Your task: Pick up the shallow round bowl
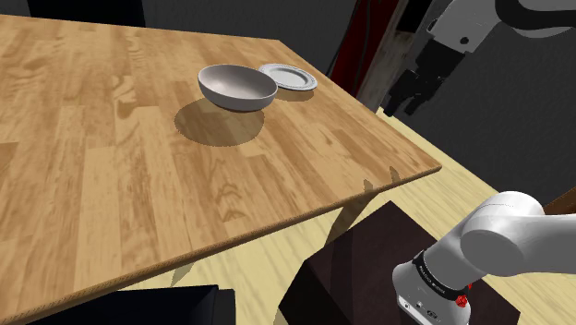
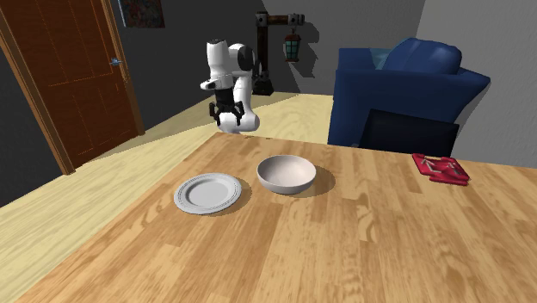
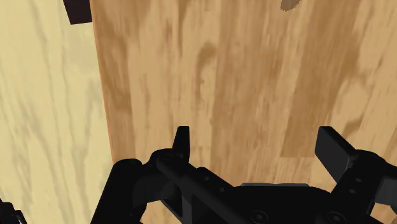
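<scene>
A shallow round grey dish (image 1: 288,77) (image 2: 207,192) with a ribbed rim lies on the wooden table (image 1: 138,185) (image 2: 344,250). Beside it, touching or nearly so, stands a deeper grey bowl (image 1: 238,88) (image 2: 287,175). My black gripper (image 1: 406,100) (image 2: 228,114) (image 3: 257,149) hangs open in the air over the table near its edge, well away from both dishes, with nothing between its fingers (image 3: 182,141). The wrist view looks down on the table's edge (image 3: 105,95) with pale floor beside it.
A red book (image 2: 441,168) lies on the table in the second exterior view's right. A blue armchair (image 2: 404,77) and a dark chair back (image 2: 409,133) stand behind the table. My dark stand (image 1: 388,258) sits below the table's near corner. A wooden door (image 2: 77,77) is to the left of the arm in the second exterior view.
</scene>
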